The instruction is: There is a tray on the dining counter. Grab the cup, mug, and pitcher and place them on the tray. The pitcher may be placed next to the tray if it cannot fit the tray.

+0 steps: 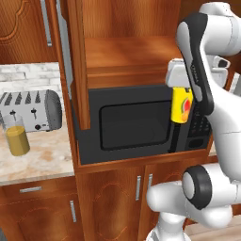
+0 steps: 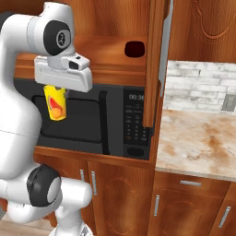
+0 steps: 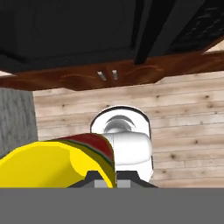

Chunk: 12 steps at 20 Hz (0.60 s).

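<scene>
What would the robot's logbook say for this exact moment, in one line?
phase: carrying | gripper: shut on cup, held in the air before the microwave | pitcher: on back counter by toaster | mug: on shelf above microwave

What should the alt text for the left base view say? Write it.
A white robot arm's gripper holds a small yellow cup with a red-orange mark before a black built-in microwave. Left, a clear pitcher of orange liquid stands by a silver toaster.

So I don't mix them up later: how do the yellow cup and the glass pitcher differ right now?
The cup is opaque yellow with a red mark; the pitcher is clear glass holding orange liquid. The cup hangs in the gripper before the microwave; the pitcher stands on the counter by the toaster. Both are handleless.
</scene>
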Motion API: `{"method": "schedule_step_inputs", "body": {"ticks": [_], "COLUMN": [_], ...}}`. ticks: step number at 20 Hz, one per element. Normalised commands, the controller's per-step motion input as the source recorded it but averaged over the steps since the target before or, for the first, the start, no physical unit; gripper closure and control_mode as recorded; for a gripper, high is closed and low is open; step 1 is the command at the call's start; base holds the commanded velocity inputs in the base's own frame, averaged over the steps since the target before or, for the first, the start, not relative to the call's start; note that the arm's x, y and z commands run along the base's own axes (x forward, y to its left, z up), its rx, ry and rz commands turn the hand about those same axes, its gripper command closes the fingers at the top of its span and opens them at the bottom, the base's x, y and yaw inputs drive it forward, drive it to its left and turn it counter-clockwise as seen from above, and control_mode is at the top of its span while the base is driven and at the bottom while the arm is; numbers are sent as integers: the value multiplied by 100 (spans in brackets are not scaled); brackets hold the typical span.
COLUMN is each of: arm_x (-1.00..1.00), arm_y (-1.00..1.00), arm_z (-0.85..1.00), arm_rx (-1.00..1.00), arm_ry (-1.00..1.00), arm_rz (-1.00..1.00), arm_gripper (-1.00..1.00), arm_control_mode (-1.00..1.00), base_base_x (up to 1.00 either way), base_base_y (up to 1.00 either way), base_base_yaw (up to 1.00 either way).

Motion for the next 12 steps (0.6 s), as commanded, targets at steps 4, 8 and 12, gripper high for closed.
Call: {"method": "schedule_step_inputs", "body": {"ticks": [4, 8, 12], "arm_x": [-10, -11, -18], "arm_y": [0, 0, 4], "arm_z": [-38, -29, -19], "arm_rx": [-3, 0, 0], "arm_ry": [-4, -3, -7], "arm_rz": [22, 2, 0], "arm_gripper": [100, 100, 100], "arm_control_mode": [-100, -100, -100], "base_base_x": [0, 0, 0], "base_base_y": [0, 0, 0], "base_base_yaw": [0, 0, 0]}}
